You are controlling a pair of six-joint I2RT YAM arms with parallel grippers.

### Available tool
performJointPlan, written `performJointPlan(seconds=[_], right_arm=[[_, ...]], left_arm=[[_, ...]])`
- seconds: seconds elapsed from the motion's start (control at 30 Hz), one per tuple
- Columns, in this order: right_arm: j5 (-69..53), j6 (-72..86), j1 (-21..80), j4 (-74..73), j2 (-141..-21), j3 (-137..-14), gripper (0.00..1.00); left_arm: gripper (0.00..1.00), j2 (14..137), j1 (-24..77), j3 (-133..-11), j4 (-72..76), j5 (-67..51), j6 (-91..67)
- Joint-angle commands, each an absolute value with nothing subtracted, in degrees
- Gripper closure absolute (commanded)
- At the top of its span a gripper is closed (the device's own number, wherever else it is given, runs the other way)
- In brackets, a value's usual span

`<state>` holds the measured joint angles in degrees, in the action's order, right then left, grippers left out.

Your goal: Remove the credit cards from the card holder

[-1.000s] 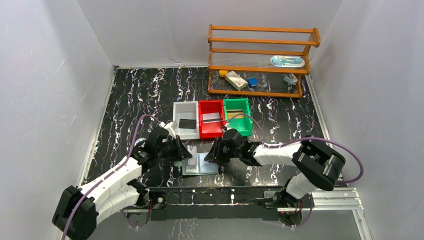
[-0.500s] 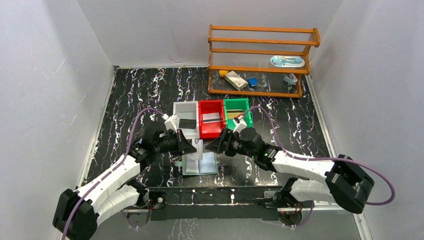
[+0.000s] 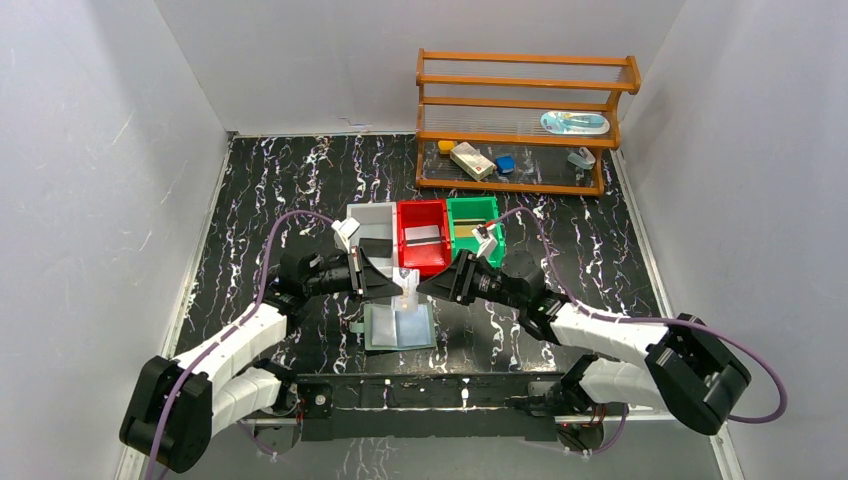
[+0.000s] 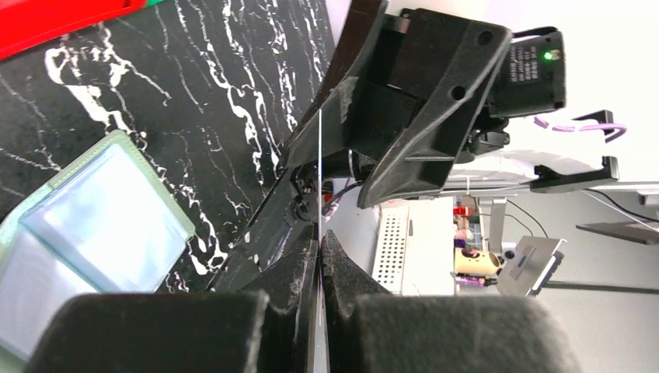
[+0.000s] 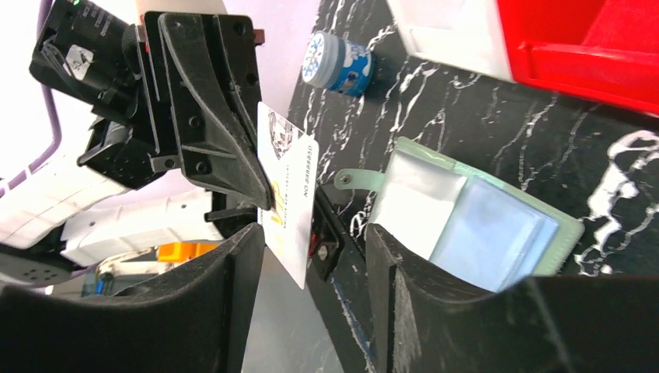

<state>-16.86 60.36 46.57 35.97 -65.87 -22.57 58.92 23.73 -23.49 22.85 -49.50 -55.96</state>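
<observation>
One pale printed card (image 5: 286,203) is up in the air above the open wallet (image 3: 400,327), pinched at its edge by the left tool (image 4: 319,233). Right tool (image 5: 315,233) is spread, a finger on either side of the card; can't tell if it touches. Wallet lies flat on the desk (image 3: 280,200), clear pockets up.

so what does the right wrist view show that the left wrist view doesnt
Only the right wrist view: the printed face of the pale plastic card and the round blue-and-white tin. Only the left wrist view: that card edge-on as a thin line, pinched in the shut left gripper. Both: the open grey-green card holder with clear pockets, a red plastic bin and the black marbled table.
</observation>
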Motion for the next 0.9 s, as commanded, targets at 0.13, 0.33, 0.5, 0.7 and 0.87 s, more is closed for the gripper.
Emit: performJointPlan(seconds=[0.13, 0.33, 0.5, 0.7, 0.87], right_arm=[[-23.60, 64.94, 46.32, 52.44, -70.80, -22.26, 0.53], [-26.75, 67.78, 46.32, 61.05, -73.62, -21.24, 0.68], [-28.06, 69.70, 46.25, 66.23, -75.41, -20.48, 0.79], [-28.63, 70.64, 46.08, 70.49, -75.76, -17.95, 0.93], [-25.62, 66.48, 45.79, 60.05, -71.16, -18.97, 1.00]], left_arm=[[1.00, 58.47, 23.47, -23.63, 30.56, -55.91, -59.44], [1.00, 58.82, 23.47, -22.51, 33.95, -55.85, -61.38], [1.00, 59.23, 23.47, -22.16, 35.05, -56.40, -61.60], [0.90, 58.69, 23.47, -22.41, 33.38, -55.91, -60.38], [0.29, 50.86, 23.47, -25.03, 15.29, -46.33, -49.72]])
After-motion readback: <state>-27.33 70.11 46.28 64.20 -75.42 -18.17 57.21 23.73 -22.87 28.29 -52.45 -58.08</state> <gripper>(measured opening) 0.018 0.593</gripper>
